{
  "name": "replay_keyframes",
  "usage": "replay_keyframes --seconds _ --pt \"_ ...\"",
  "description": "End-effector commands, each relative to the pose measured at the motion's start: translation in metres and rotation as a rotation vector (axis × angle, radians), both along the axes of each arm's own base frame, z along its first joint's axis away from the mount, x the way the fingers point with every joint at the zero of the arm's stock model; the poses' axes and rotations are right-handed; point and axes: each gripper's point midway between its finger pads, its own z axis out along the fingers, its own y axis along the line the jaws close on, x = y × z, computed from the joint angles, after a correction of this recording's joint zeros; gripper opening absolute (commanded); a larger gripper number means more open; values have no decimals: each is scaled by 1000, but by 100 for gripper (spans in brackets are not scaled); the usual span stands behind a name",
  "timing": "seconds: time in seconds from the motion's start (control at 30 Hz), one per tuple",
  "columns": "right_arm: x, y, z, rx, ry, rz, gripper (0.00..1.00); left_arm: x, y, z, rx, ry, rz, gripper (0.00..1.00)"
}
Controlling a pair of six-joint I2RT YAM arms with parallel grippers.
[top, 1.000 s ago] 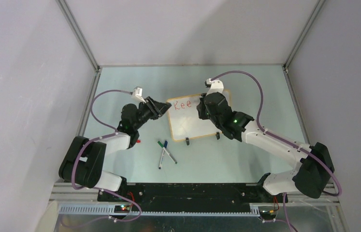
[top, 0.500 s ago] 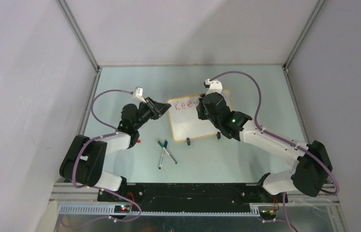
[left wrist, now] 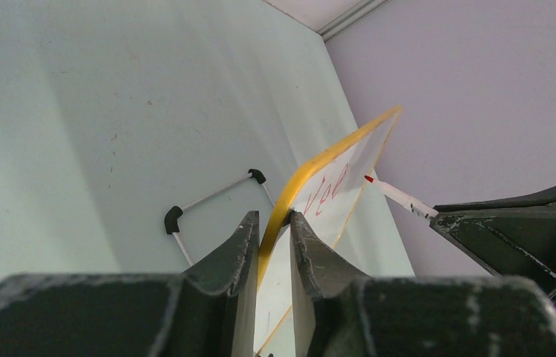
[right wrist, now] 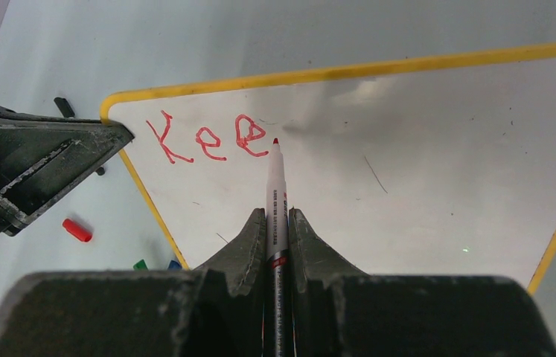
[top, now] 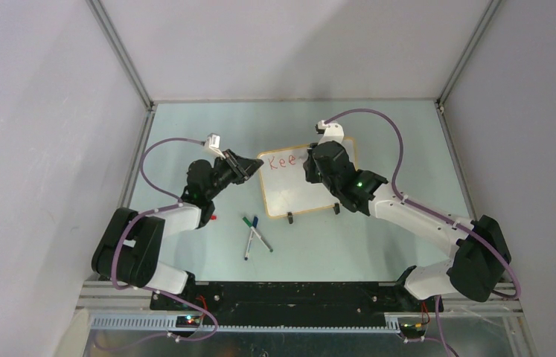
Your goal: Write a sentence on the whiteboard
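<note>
Whiteboard (top: 295,195) stands propped at a tilt in the middle of the desk (top: 260,123). Light, stiff and glossy, it would likely slide or tip under pen pressure, so its framed edge is the place to hold. Red letters (right wrist: 208,140) "Kee" sit at its far left corner. Left fingers (left wrist: 234,251) pinch the left frame edge, nearly closed. Right fingers (right wrist: 309,245) clamp a red marker (right wrist: 275,186), its tip just right of the last letter. No container shows; spare pens (top: 254,234) lie loose nearby.

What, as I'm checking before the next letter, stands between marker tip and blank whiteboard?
Nothing visible. The right end effector holds the marker tip just right of the red letters, bare whiteboard beyond. The left end effector clamps the board's left edge, off that path.
</note>
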Motion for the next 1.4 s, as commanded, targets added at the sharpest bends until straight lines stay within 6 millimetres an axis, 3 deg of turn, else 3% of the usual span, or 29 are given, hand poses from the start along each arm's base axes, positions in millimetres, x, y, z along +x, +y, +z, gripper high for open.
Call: replay_keyframes --seconds 0.0,1.37 --pt "12 7 27 69 -59 -19 0 7 -6 25 -28 -71 -11 21" --pt "24 5 15 41 -30 -29 0 6 -5 27 -27 -80 -10 19"
